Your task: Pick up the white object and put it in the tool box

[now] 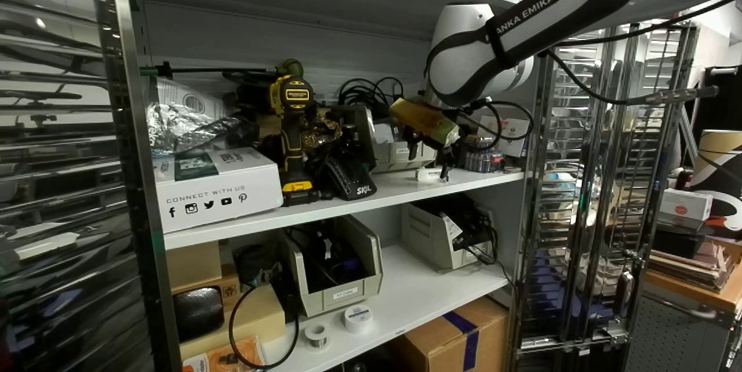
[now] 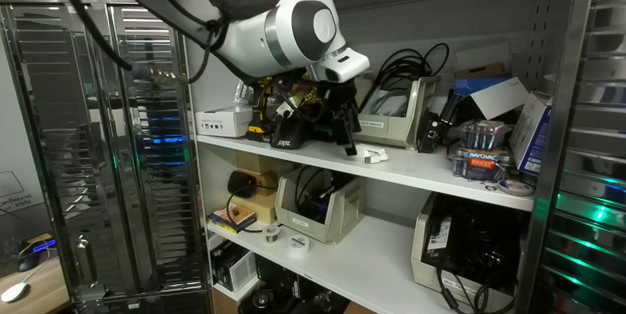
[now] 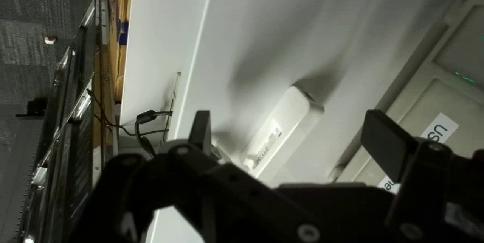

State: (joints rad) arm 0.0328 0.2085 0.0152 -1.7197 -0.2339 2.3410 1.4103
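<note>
The white object (image 1: 429,175), a small block with a USB plug end, lies near the front edge of the middle shelf. It also shows in an exterior view (image 2: 375,156) and the wrist view (image 3: 289,108). My gripper (image 3: 290,125) is open and empty above it. In the wrist view the object lies between the spread fingers, closer to the left one, its near end hidden. The gripper (image 1: 429,160) also shows in an exterior view (image 2: 352,138). A grey bin labelled USB & Ethernet (image 2: 386,130) stands behind the object. I cannot tell which container is the tool box.
A drill (image 1: 293,146) and a white box (image 1: 220,198) stand along the same shelf. Battery packs (image 2: 481,157) lie toward its other end. More grey bins (image 2: 308,228) (image 2: 452,282) stand on the shelf below. Another shelf hangs above the arm.
</note>
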